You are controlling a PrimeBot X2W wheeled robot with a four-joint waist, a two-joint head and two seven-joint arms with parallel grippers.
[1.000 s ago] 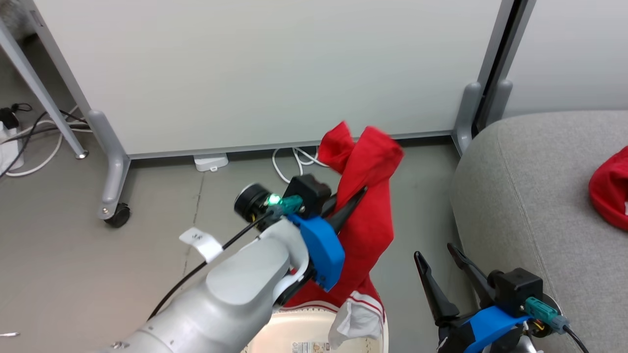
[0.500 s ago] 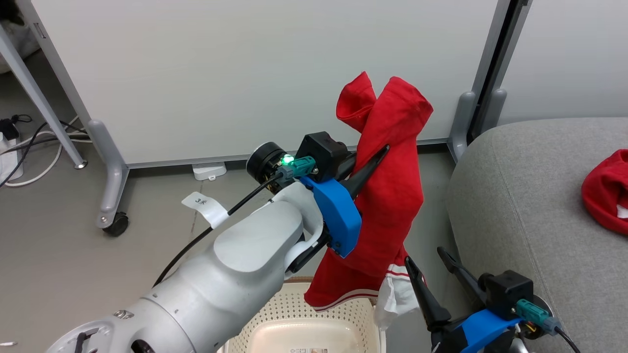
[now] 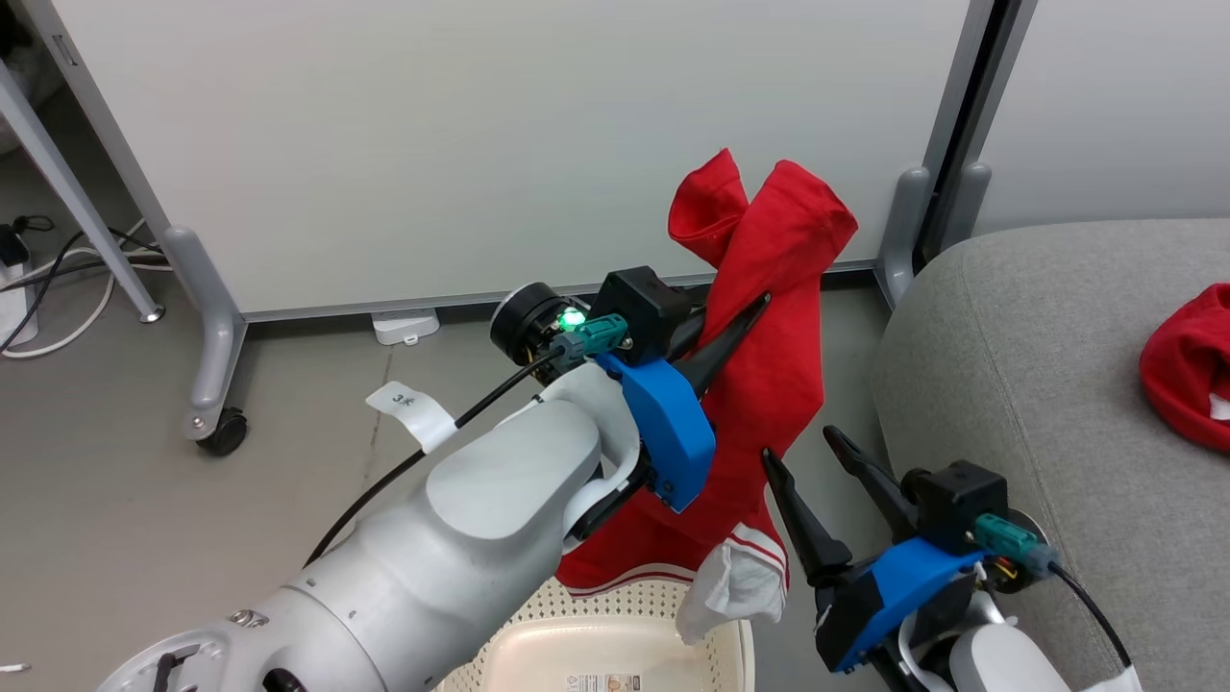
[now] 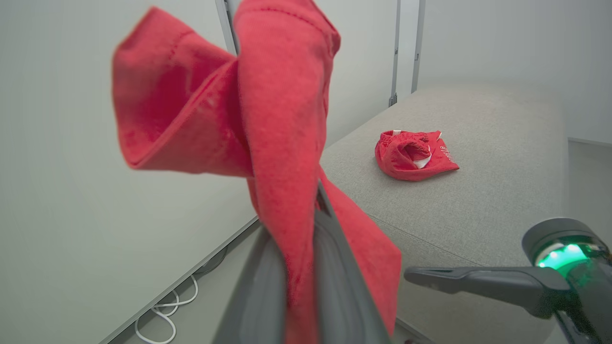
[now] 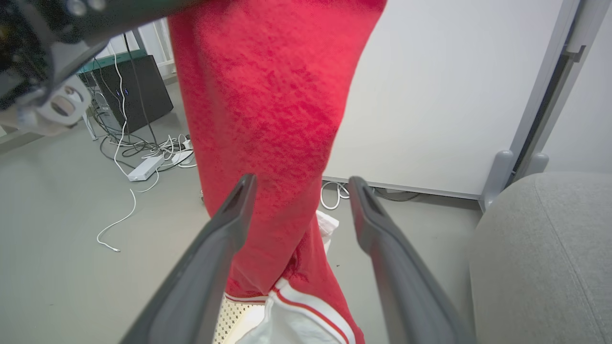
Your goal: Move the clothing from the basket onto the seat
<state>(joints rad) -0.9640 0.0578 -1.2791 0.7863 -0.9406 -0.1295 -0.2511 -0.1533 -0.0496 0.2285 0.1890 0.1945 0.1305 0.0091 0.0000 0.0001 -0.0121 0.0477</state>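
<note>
Raised higher than before, the red garment (image 3: 778, 231) hangs from the clenched left pincer (image 3: 740, 308) above the basket (image 3: 634, 607); the right pincer (image 3: 798, 442) gapes beside it.

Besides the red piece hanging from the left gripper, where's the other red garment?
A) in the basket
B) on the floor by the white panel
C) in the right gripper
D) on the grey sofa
D: the other red garment lies bunched on the sofa, well apart from the long red garment that the left gripper holds up above the basket.
</note>
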